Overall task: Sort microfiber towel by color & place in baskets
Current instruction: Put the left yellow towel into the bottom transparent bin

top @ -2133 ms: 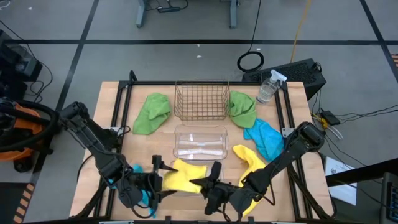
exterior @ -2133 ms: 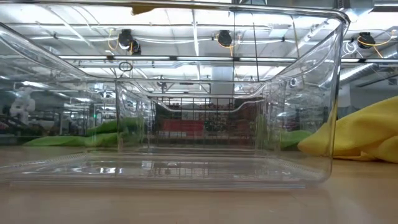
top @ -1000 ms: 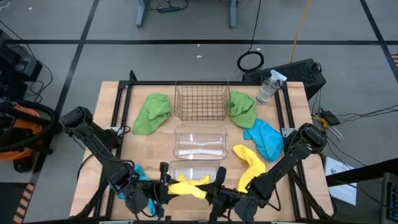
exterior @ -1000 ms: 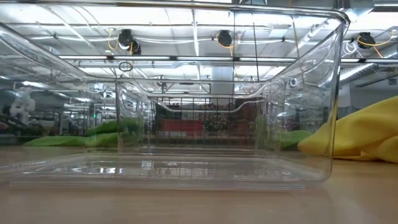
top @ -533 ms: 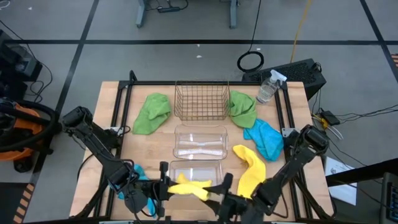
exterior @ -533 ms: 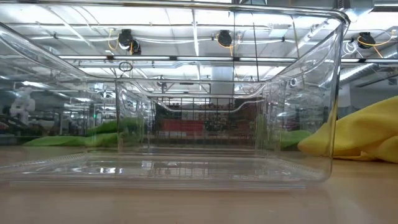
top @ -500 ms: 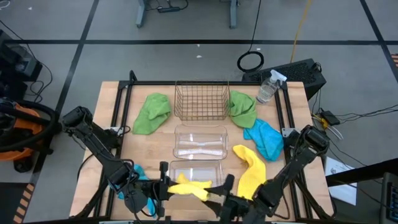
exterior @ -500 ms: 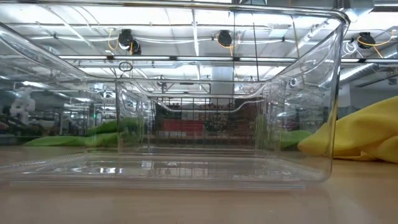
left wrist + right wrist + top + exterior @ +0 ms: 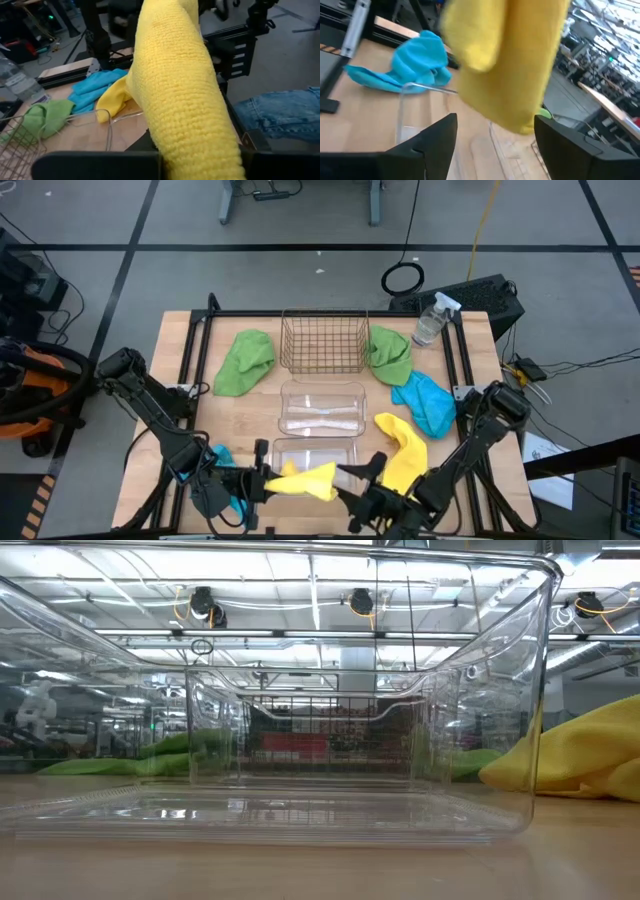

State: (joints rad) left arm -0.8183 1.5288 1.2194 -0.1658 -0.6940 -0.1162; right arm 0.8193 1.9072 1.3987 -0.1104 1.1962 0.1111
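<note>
Left gripper (image 9: 258, 480) sits at the near edge of the table, fingers clenched on a yellow towel (image 9: 305, 479) that hangs over the near end of the near clear basket (image 9: 314, 452); in the left wrist view the cloth drapes thick from the pinch, most of it hanging free; right gripper (image 9: 362, 482) is just beside the cloth's other end, fingers spread wide and grasping nothing, the towel dangling between them in the right wrist view. Second yellow towel (image 9: 400, 448) lies on the table just right of the same basket; blue towel (image 9: 424, 401) beyond it, another blue one (image 9: 222, 455) under the left arm; green towels (image 9: 243, 360) and (image 9: 390, 354) flank the wire basket (image 9: 322, 340); middle clear basket (image 9: 321, 407) is empty. Judgement: step in hand is taking the free end of the yellow towel with the right gripper while the left holds on; to do it well, bring the cloth between the right fingers before closing them; keep the left pinch shut meanwhile.
</note>
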